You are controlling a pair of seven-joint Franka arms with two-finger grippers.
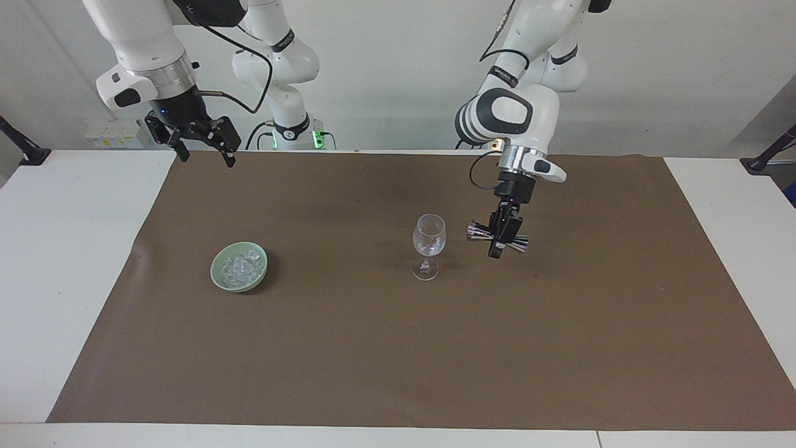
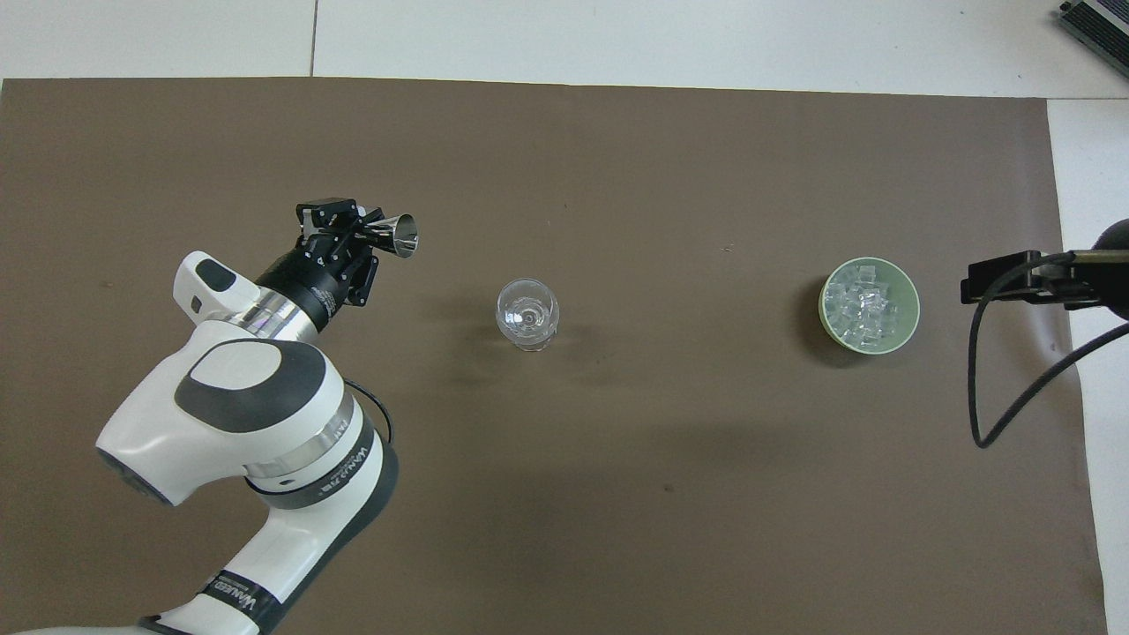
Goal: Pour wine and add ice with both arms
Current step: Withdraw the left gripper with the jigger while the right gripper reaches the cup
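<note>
A clear stemmed wine glass [image 1: 429,239] [image 2: 527,313] stands upright mid-mat. No wine shows; the glass looks colourless. My left gripper [image 1: 500,239] [image 2: 348,231] is shut on the waist of a silver double-cone jigger [image 1: 497,237] [image 2: 392,235], held sideways in the air over the mat, beside the glass toward the left arm's end and apart from it. Ice [image 1: 239,267] [image 2: 864,309] fills a pale green bowl [image 1: 216,274] [image 2: 913,304] toward the right arm's end. My right gripper [image 1: 208,160] [image 2: 1014,282] hangs open and empty over the mat's edge at that end, waiting.
A brown mat [image 1: 398,348] [image 2: 617,494] covers most of the white table [image 1: 62,280]. Black clamp stands [image 1: 25,149] [image 1: 768,155] sit at the table corners nearest the robots. A black cable [image 2: 997,388] loops down from the right arm.
</note>
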